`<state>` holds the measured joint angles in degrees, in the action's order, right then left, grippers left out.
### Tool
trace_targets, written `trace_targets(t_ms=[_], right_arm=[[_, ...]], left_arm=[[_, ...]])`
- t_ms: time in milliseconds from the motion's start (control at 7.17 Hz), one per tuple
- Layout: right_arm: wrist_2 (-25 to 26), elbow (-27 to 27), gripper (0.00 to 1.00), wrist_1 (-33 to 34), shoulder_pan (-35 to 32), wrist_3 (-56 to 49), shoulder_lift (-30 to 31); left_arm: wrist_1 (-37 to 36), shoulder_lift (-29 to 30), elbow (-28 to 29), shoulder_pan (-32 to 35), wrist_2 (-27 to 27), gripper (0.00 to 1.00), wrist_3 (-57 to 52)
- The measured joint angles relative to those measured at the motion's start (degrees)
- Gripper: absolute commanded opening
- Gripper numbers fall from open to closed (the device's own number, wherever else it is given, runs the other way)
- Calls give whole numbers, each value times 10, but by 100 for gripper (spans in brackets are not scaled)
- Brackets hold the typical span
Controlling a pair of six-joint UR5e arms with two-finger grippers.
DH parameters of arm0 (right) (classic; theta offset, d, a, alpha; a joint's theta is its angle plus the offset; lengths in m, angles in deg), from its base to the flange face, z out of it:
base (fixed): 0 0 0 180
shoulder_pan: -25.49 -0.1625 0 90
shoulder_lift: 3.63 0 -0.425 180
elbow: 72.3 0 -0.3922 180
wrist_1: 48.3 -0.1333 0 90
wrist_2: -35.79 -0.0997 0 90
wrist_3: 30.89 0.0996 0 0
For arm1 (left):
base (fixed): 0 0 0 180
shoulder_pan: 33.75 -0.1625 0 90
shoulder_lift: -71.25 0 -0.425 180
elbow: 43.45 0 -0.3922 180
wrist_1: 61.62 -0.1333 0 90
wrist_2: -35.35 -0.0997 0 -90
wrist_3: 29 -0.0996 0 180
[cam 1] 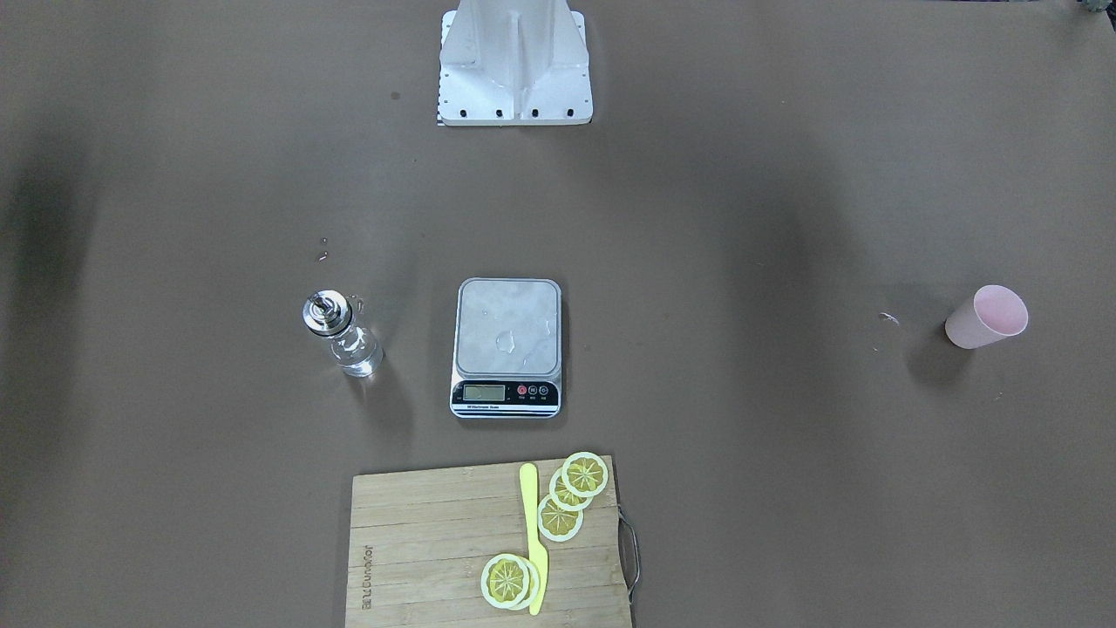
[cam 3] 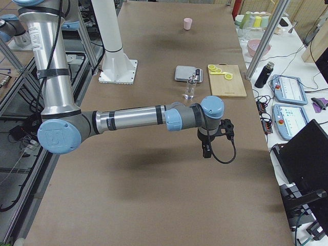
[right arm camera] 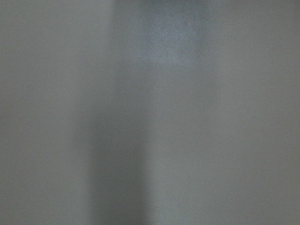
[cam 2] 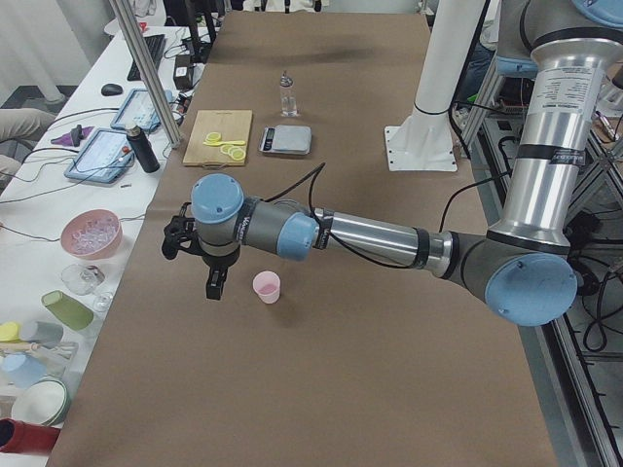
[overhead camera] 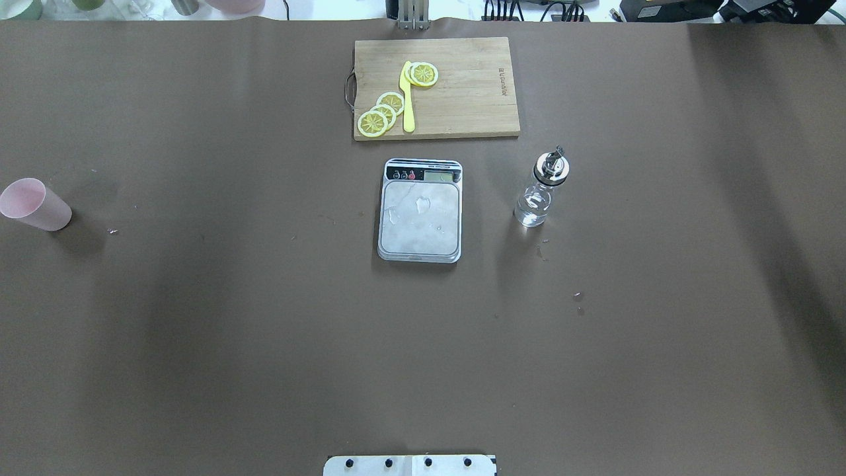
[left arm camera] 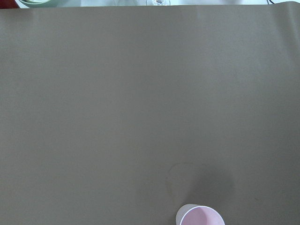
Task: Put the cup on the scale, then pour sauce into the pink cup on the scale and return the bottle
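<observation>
The pale pink cup (cam 1: 987, 317) stands upright on the table far out on my left side, also in the overhead view (overhead camera: 33, 205) and at the lower edge of the left wrist view (left arm camera: 200, 216). The scale (cam 1: 507, 340) lies mid-table with droplets on its bare plate. The clear glass bottle (cam 1: 342, 336) with a silver cap stands beside the scale on my right side, holding clear sauce. My left gripper (cam 2: 212, 286) hangs beside the cup (cam 2: 266, 287), apart from it. My right gripper (cam 3: 206, 150) hangs over bare table, short of the bottle (cam 3: 190, 87). I cannot tell whether either is open.
A wooden cutting board (cam 1: 436, 541) with lemon slices (cam 1: 571, 493) and a yellow knife (cam 1: 532, 532) lies beyond the scale. The robot's white base (cam 1: 514, 61) stands on the near side. Bowls, cups and tablets sit on the side bench (cam 2: 92, 233).
</observation>
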<state>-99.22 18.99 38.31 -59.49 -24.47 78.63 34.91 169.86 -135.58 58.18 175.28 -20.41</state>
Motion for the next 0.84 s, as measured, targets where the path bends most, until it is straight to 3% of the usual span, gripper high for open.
trace_targets(t_ms=[836], right_arm=[[-2,26,100,0,0,1,5]], left_arm=[[37,-13,-31,-5,-43,98,18]])
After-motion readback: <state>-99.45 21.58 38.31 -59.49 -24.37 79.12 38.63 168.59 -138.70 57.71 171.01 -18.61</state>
